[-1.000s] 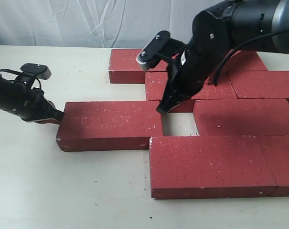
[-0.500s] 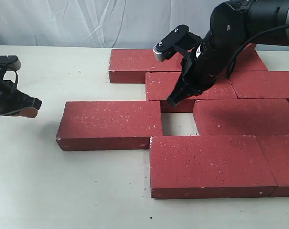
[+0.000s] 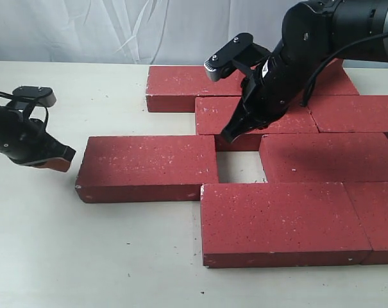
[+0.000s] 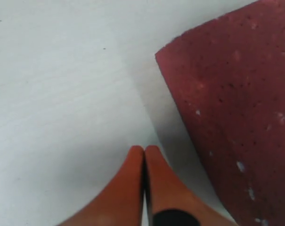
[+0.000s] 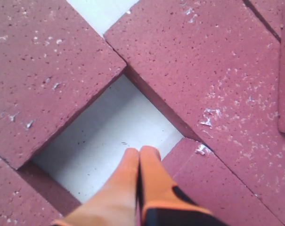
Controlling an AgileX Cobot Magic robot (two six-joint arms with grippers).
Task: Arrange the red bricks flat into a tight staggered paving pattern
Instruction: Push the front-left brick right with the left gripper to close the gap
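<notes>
Several red bricks lie flat on the table. One red brick [image 3: 149, 167] [image 4: 236, 117] lies apart at the left. A small bare gap [image 3: 238, 165] [image 5: 109, 136] separates it from the brick [image 3: 328, 156] on its right. My left gripper [image 3: 58, 160] [image 4: 143, 149] is shut and empty, low over the table, a short way off that brick's left end. My right gripper [image 3: 227, 136] [image 5: 141, 150] is shut and empty, hanging over the gap's far edge beside the second-row brick [image 3: 245, 115].
The other bricks form staggered rows from the back [image 3: 181, 86] to the front [image 3: 283, 221], running off the right edge. Bare pale table [image 3: 84, 256] lies left and in front. A white curtain hangs behind.
My left gripper left the brick's left end, pulled far left, then came partway back. My right gripper shifted slightly to the right. The bricks have not shifted.
</notes>
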